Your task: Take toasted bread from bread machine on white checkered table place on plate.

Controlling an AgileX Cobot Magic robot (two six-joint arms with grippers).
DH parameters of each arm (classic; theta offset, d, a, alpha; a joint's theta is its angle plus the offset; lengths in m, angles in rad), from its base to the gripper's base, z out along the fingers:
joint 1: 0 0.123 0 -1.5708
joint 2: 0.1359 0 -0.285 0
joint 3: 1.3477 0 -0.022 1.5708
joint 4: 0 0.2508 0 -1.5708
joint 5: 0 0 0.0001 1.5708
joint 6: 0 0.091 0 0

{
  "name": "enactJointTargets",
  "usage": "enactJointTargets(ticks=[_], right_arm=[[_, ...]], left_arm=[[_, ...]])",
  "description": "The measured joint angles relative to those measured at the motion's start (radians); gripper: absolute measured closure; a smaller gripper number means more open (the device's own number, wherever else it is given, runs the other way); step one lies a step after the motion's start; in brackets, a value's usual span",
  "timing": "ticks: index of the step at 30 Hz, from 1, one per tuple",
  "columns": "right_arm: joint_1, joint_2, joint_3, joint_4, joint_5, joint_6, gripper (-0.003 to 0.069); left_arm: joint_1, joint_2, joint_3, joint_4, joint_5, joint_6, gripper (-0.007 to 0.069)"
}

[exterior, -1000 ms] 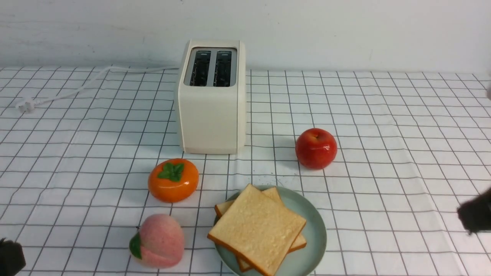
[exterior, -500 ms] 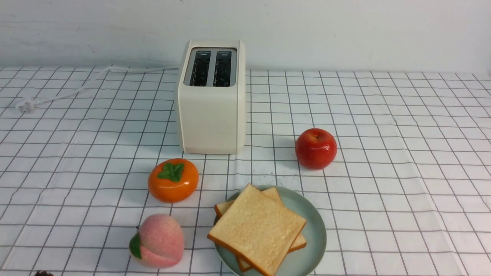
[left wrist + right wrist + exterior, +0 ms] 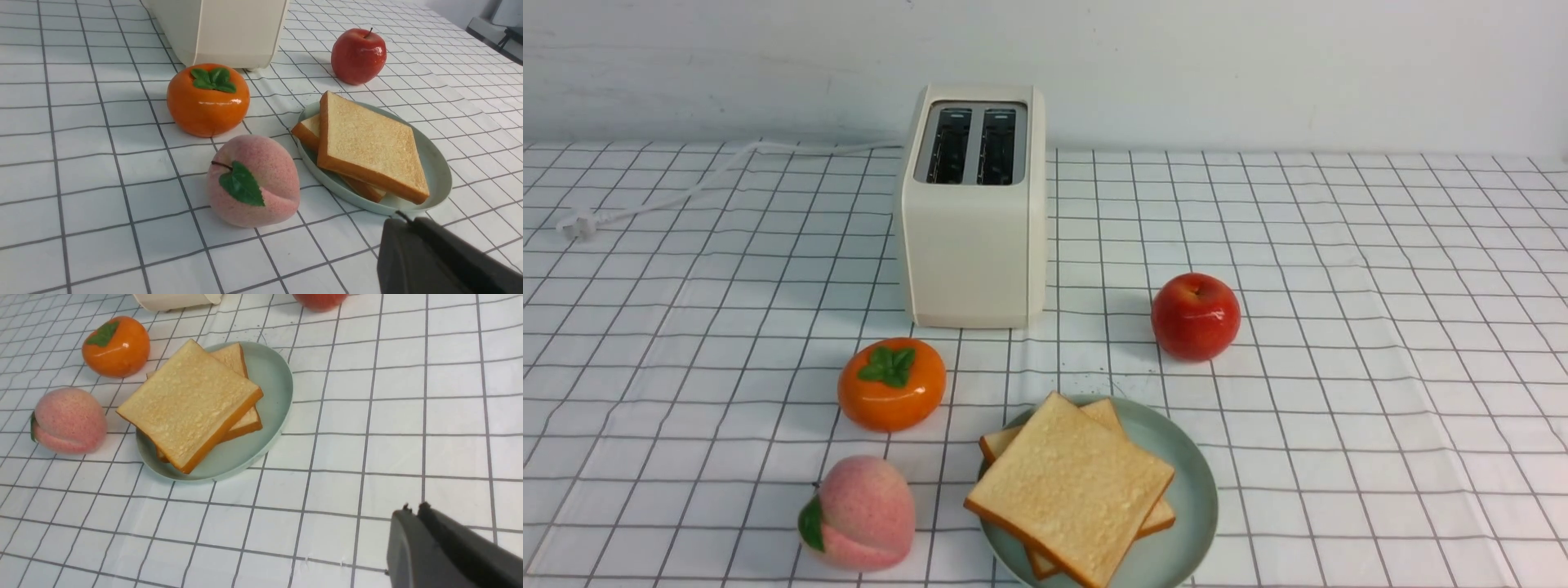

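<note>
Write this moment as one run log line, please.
toasted bread: two slices stacked on plate | bread machine: slots empty | left tool: shut, holding nothing | right tool: shut, holding nothing

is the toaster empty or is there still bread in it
Empty. In the front view both slots of the toaster are dark with nothing sticking out, and both slices of toast lie stacked on the plate.

toast (image 3: 1072, 483) stacked on plate (image 3: 1194, 498), bread machine (image 3: 972, 212) behind
</note>
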State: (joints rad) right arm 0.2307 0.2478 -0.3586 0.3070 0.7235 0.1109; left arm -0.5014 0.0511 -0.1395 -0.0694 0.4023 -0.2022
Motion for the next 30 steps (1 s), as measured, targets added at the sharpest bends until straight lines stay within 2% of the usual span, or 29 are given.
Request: enactJointTargets(ticks=[4,8,14,17,20,30], right_arm=[[-0.005,-0.013,0.000,-0.042,-0.020,0.000,0.0641],[-0.052,-0.059,0.015,-0.089,-0.083,-0.024,0.0666],[-0.169,-0.205,0.196,-0.091,-0.231,-0.161,0.0678],[-0.192,-0.252,0.302,-0.108,-0.274,-0.177,0.0678],[-0.200,-0.258,0.367,-0.115,-0.294,-0.177,0.0678],[-0.201,-0.259,0.370,-0.127,-0.308,-0.178,0.0676]], left_arm=[[0.000,0.000,0.001,0.000,0.006,0.000,0.0637],[0.000,0.000,0.001,0.000,0.008,0.000,0.0637],[0.000,0.000,0.001,0.000,0.008,0.000,0.0637],[0.000,0.000,0.002,0.000,0.011,0.000,0.0637],[0.000,0.000,0.002,-0.002,0.014,0.000,0.0636],[0.000,0.000,0.002,-0.003,0.028,-0.002,0.0629]])
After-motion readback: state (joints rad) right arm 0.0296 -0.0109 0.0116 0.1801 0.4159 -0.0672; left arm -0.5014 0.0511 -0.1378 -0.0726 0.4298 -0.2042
